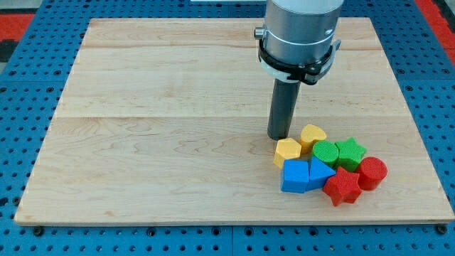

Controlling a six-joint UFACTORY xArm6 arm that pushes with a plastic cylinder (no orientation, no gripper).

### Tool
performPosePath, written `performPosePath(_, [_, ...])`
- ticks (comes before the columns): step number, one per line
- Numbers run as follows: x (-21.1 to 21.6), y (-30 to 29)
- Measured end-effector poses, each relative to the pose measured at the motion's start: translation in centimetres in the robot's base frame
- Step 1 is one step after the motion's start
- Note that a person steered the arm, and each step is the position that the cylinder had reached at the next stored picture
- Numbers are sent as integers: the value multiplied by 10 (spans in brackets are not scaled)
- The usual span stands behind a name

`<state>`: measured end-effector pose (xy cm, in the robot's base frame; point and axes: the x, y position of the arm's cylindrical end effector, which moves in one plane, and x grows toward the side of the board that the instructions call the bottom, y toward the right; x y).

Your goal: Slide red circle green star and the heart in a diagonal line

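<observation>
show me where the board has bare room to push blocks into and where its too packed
Bare wood fills the whole of the view's left and top of the board, up to my tip. It is packed at the view's lower right: yellow heart, yellow hexagon, green circle, green star, blue cube, blue triangle, red star and red circle crowd together.

- The arm's grey housing point(298, 28) is cut off by the view's top edge.
- The blue triangle point(320, 173) overlaps part of the blue cube point(294, 177).
- The red star point(343, 186) covers the lower edge of the green circle point(325, 153).
- The blue pegboard surround point(28, 107) runs out of view on all sides.
</observation>
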<state>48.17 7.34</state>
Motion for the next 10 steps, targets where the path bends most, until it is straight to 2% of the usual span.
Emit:
performPosePath(3, [2,-7])
performPosePath(4, [-13,-16])
performPosePath(5, [-51,3])
performPosePath(6, [-67,73])
performPosePath(7, [-54,182])
performPosePath(8, [29,268])
performPosePath(9, [88,269])
performPosePath(10, [104,217])
